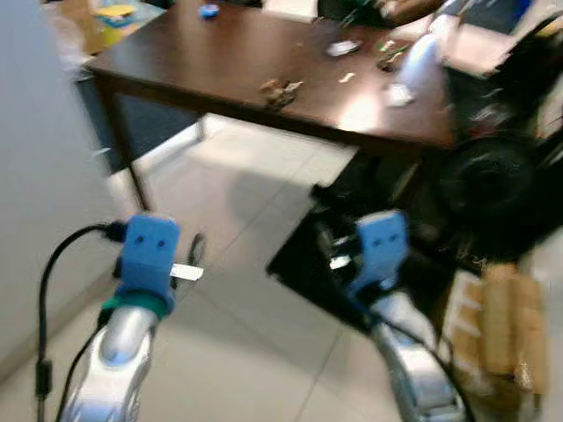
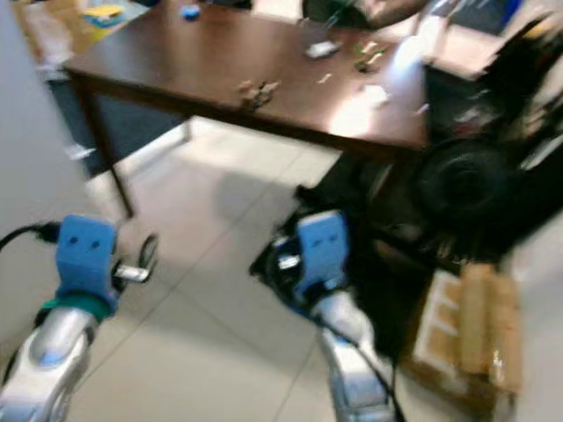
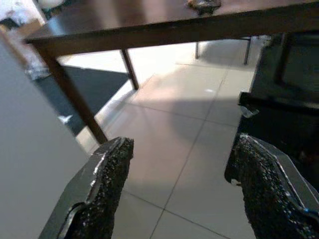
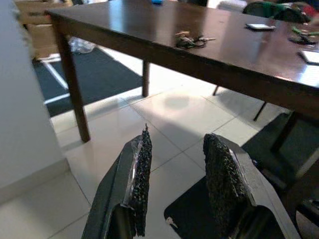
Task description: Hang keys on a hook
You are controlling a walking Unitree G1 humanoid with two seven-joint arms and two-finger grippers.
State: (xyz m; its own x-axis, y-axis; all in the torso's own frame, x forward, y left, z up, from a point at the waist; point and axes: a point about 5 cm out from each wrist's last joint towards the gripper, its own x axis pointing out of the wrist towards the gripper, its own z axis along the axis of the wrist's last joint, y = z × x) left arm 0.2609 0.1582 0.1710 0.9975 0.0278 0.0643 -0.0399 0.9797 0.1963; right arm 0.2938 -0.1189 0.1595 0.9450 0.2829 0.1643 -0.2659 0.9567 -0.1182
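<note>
A bunch of keys [image 1: 280,90] lies near the front edge of a dark brown table [image 1: 220,61] ahead of me; the same keys [image 4: 192,40] appear in the right wrist view. My left gripper [image 3: 179,149] is held low over the tiled floor, short of the table, open with nothing between its fingers [image 3: 107,184]. My right gripper [image 4: 179,139] is also low in front of the table, open and empty. Both blue wrist housings [image 1: 149,255] [image 1: 383,242] show in the blurred eye views.
A pale wall [image 1: 44,176] runs close along my left. A black mat [image 1: 308,255] lies on the floor under the table's right part. Black equipment [image 1: 493,176] and a cardboard box [image 1: 493,334] crowd the right. Small items, including a blue object [image 1: 208,10], lie on the table.
</note>
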